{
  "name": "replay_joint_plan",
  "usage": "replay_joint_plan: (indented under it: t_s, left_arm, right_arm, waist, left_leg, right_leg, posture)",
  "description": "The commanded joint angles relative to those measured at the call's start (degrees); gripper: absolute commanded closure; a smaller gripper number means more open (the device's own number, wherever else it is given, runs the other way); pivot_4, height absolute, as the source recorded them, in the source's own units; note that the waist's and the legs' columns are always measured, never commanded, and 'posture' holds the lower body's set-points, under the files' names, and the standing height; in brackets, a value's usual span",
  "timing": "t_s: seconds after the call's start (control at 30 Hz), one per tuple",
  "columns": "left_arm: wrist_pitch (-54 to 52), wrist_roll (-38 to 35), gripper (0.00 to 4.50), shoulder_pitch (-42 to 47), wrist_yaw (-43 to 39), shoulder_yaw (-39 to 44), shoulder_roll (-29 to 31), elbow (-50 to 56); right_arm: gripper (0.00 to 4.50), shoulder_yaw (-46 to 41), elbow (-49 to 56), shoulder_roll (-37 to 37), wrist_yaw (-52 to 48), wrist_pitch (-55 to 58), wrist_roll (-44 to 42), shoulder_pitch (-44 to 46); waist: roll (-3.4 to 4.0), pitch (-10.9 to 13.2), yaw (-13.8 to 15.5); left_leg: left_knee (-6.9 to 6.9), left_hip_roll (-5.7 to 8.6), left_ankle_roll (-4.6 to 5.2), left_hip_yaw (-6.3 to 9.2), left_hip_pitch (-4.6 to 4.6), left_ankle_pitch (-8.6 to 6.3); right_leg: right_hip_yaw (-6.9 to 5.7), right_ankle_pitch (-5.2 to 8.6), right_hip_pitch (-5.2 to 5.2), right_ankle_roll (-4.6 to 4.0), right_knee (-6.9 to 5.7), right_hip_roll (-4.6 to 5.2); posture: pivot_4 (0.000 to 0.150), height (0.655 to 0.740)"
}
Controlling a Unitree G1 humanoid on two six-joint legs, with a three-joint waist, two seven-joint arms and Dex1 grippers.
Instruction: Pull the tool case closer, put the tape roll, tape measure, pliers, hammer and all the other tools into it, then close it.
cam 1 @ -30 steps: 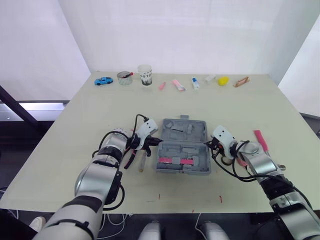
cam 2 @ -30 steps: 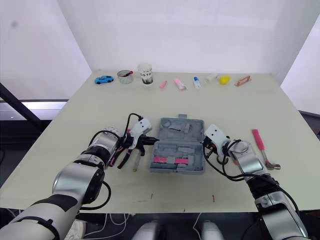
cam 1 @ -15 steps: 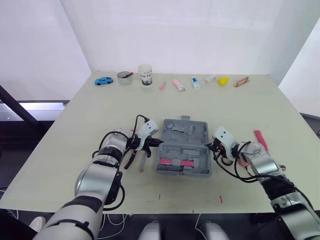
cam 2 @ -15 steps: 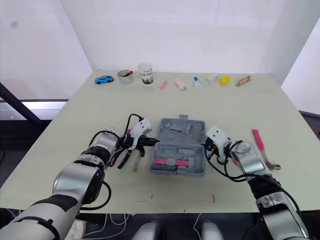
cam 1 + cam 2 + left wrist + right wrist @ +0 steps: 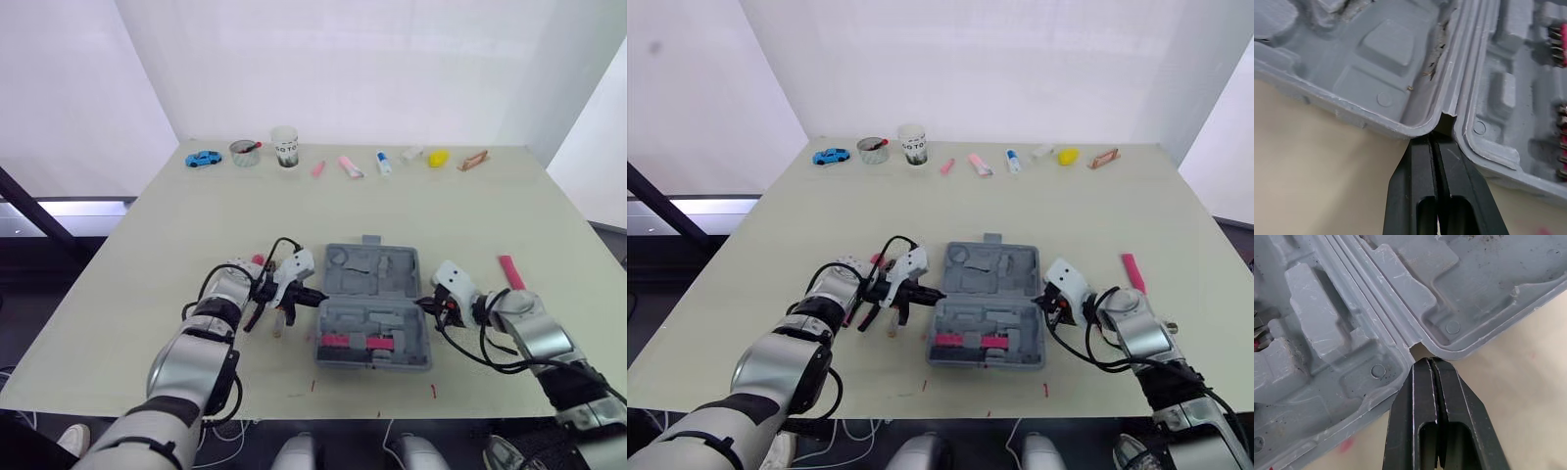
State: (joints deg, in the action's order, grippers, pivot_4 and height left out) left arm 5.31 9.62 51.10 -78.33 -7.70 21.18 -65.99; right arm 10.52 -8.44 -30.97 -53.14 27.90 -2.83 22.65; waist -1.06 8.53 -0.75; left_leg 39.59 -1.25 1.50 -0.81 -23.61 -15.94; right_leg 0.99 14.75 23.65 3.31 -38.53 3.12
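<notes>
The tool case [image 5: 372, 308] is lying open near the front of the table [image 5: 147, 255]. Its nearer half is holding a row of pink-marked bits [image 5: 358, 342], and its flat-lying lid is showing moulded grey recesses.

At the case's left side, the left gripper [image 5: 1436, 139] is pressing its fingers tightly together, with the tip sitting in the hinge notch between the two halves. At the case's right side, the right gripper [image 5: 1429, 363] is doing the same, fingers closed against each other and the tip sitting in the opposite notch.

Just left of the case, the pink-and-black-handled pliers [image 5: 255, 313] are lying beside the left arm. Right of the case, the pink-handled hammer [image 5: 511, 271] is resting on the table.

Far beyond the case, a line of small things is standing along the table's back edge:
- A blue toy car [image 5: 203, 158].
- A small bowl [image 5: 244, 153] holding a red-tipped stick.
- A white cup [image 5: 284, 147] bearing dark lettering too small to read.
- A white bottle [image 5: 383, 163].
- A yellow object [image 5: 437, 158].
</notes>
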Motion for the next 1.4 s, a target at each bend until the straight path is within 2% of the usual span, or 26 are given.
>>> replay_joint_plan:
  t_s: [0.03, 0.43, 0.67, 1.0, 1.4]
  left_arm:
    - [-1.4, -0.2, 4.4, -2.6, -4.2, -2.9, -1.6, 3.4]
    - [-10.8, -3.0, 4.4, -18.2, -9.4, -7.4, 4.0, 29.7]
    - [-16.0, -4.3, 4.4, -25.4, -8.6, -9.7, 7.3, 41.1]
    - [-18.3, -4.3, 4.4, -30.0, -7.5, -12.1, 10.0, 45.9]
    - [-20.3, -5.9, 4.4, -30.0, -6.5, -13.0, 10.2, 46.3]
  right_arm:
    - [4.5, 0.5, 4.8, 0.0, -1.9, 1.0, -2.4, -1.5]
    - [4.5, -0.9, 18.0, -0.8, -0.4, 7.3, -6.0, -11.7]
    - [4.5, -1.9, 24.4, -1.7, 1.3, 10.2, -7.6, -18.2]
    - [4.5, -2.1, 27.8, -0.8, 4.1, 11.9, -9.1, -21.6]
    - [4.5, -1.6, 28.7, -0.7, 5.0, 12.2, -9.9, -23.1]
  waist:
    - [0.0, 0.0, 0.0]
    - [0.04, 0.0, -0.1]
    - [0.07, 0.0, -0.1]
    - [0.09, -0.1, -0.1]
    - [0.13, -0.1, -0.1]
  left_leg:
    - [0.0, 0.0, 0.0, 0.0, 0.0, 0.0]
    - [-0.09, -0.05, 0.01, 0.14, 0.21, -0.01]
    - [-0.28, -0.08, 0.02, -0.01, 0.9, -0.02]
    - [-0.27, -0.08, 0.02, -0.01, 0.97, -0.02]
    - [-0.28, -0.08, 0.02, -0.01, 1.0, -0.02]
  right_leg:
    - [0.0, 0.0, 0.0, 0.0, 0.0, 0.0]
    - [0.19, 0.0, -0.06, -0.01, -0.02, -0.02]
    - [0.38, 0.02, -0.54, -0.01, -0.02, -0.05]
    - [0.39, 0.02, -0.58, -0.01, -0.04, -0.07]
    - [0.4, 0.03, -0.6, -0.01, -0.02, -0.07]
  posture:
    - [0.15, 0.74]
    - [0.15, 0.74]
    - [0.15, 0.74]
    - [0.15, 0.74]
    - [0.15, 0.74]
